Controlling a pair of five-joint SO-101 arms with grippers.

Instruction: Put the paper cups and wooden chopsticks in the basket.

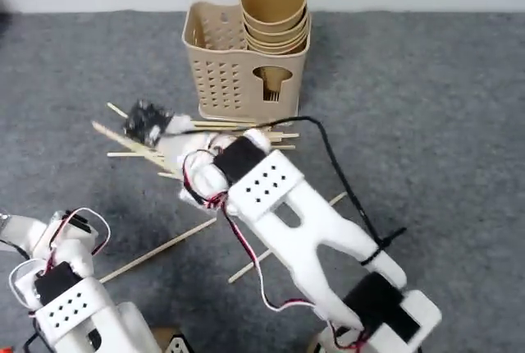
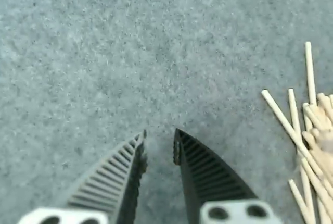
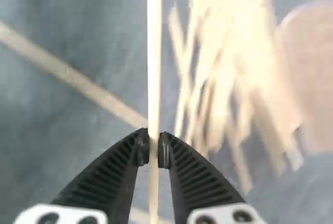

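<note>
**Right arm, grasp.** Your right end effector (image 3: 153, 147) pinches one pale wooden chopstick (image 3: 154, 52) between its closed tips, and the stick runs lengthwise out past them. Taking a single stick probably keeps the load slim enough for the basket's opening.

**Goal.** The beige perforated plastic basket (image 1: 215, 82) stands at the middle of the far edge of the grey felt surface (image 1: 443, 123). The stack of tan paper cups (image 1: 275, 8) already sits in one of its compartments, so the cup half of the task looks done.

**Remaining work.** The scattered heap of wooden chopsticks (image 1: 234, 126) lies just in front of the basket, under the right arm. A long stray stick (image 1: 160, 250) lies nearer the front edge.

**Left arm.** Your left end effector (image 2: 158, 143) hangs over bare surface near the front left corner, jaws narrowly parted and empty. It is apparently parked clear of the working arm.
</note>
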